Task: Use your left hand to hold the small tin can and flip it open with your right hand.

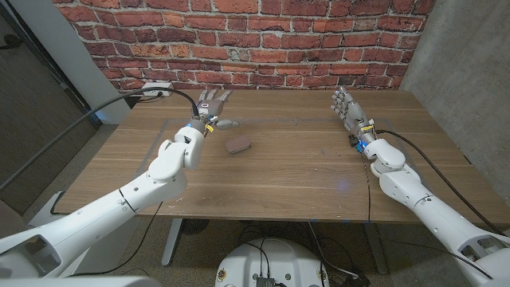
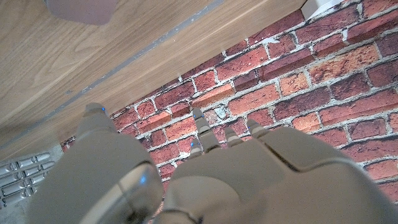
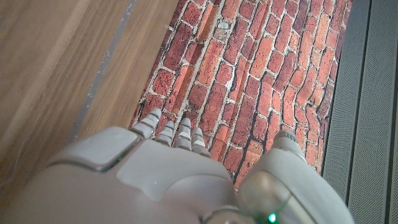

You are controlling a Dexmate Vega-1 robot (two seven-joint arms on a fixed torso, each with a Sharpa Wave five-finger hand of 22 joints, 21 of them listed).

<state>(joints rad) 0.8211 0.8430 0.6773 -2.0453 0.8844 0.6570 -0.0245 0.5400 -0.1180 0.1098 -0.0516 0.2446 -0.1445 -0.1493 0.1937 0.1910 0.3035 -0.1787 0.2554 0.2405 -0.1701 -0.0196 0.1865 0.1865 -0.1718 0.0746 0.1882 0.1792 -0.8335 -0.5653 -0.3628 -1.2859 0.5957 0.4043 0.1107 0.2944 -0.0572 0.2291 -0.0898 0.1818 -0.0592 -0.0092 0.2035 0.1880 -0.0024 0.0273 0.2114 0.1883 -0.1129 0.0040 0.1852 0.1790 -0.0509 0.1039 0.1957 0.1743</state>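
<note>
While the tin can [image 1: 237, 145] lies untouched on the table [image 1: 287, 171], you have both hands parked toward the far edge, so nothing is gripped yet. In the head view your left hand [image 1: 209, 108] has its fingers spread and holds nothing; the can sits just beside it, nearer you than the fingertips and toward the table's middle, close enough for a short reach. Your right hand [image 1: 347, 108] is held level with its fingers toward the wall and apart, empty, well away from the can, probably waiting until the can is steadied.

In the left wrist view the left fingers [image 2: 200, 124] point at the brick wall [image 2: 323, 81], not at the can [image 2: 81, 9], which shows off to the thumb's side, so you need to turn the hand toward it.

In the right wrist view the right fingers [image 3: 168, 127] are loosely extended toward the wall [image 3: 249, 68], with nothing between them.
</note>
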